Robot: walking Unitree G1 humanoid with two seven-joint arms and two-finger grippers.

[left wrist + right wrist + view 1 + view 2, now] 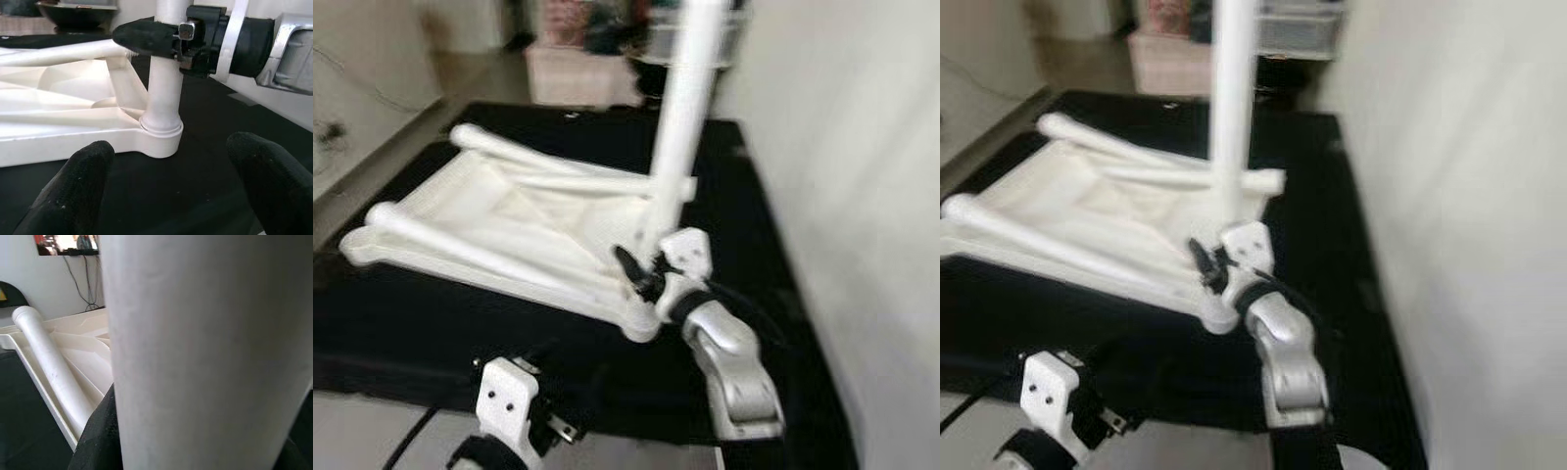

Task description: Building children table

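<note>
Two grippers share the work as we look down: nearest us the left gripper point(514, 406) hangs low at the near edge of the black mat point(431, 323), its fingers point(78, 181) spread wide with nothing between them, aimed at the corner where the job is going on. Just beyond, our right gripper point(641, 269) has its fingers closed around the upright white leg point(685, 127), low on the shaft and a little above the corner socket point(161, 139) of the upturned white tabletop point(499, 225). From the left wrist camera we see the leg's foot standing in that round socket with a thin seam showing at the collar, so we judge it is seated or close to it, though we cannot tell whether it is locked. Farther back, three more legs point(538, 157) lie flat across the underside of the tabletop, not yet stood up, and past the mat we make out blurred storage boxes point(587, 59) on the floor. What worries us is the leg tilting in its socket if we press off-axis, since our hold is low and the shaft is tall; that could jam it. The tabletop might also slide on the mat, as nothing braces it.
</note>
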